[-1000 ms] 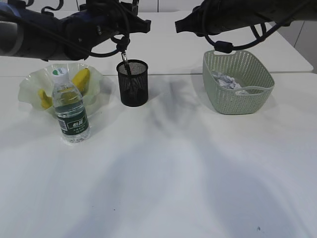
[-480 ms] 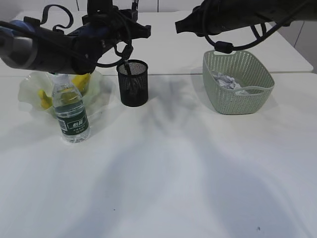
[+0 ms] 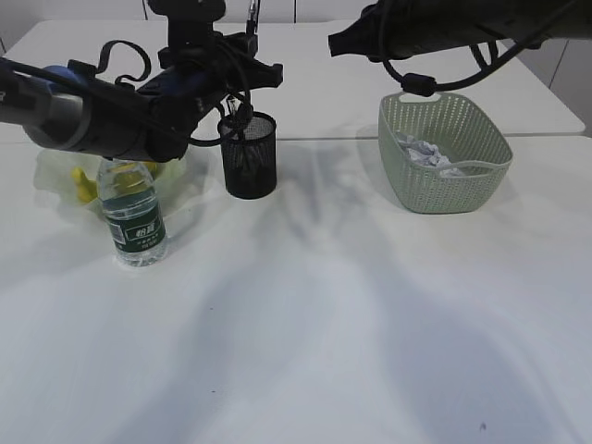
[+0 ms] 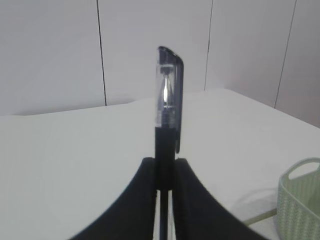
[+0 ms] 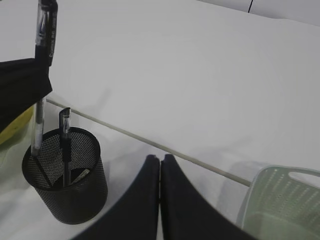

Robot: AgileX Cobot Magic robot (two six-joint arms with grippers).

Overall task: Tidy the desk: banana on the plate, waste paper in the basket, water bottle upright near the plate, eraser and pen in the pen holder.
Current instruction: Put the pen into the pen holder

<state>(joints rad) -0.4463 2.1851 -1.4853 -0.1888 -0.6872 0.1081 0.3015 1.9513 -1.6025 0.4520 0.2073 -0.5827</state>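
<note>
My left gripper point(image 4: 164, 162) is shut on a dark pen point(image 4: 168, 100) that stands upright between its fingers. In the right wrist view this pen point(image 5: 42, 35) reaches down into the black mesh pen holder point(image 5: 65, 175), where a second pen point(image 5: 64, 145) leans. In the exterior view the left gripper point(image 3: 242, 69) hangs over the pen holder point(image 3: 248, 155). The water bottle point(image 3: 132, 213) stands upright in front of the plate point(image 3: 51, 171), where the banana point(image 3: 83, 185) shows partly. Waste paper point(image 3: 424, 151) lies in the green basket point(image 3: 444, 153). My right gripper point(image 5: 160, 159) is shut and empty. I cannot make out the eraser.
The left arm point(image 3: 102, 116) crosses low over the plate. The right arm point(image 3: 416, 32) hovers high at the back, above the basket. A seam between two tabletops point(image 5: 200, 162) runs behind the holder.
The left arm has swung lower and forward, now covering more of the plate, and its wrist has turned; the pen stays at the holder's mouth. The right arm has not moved.
</note>
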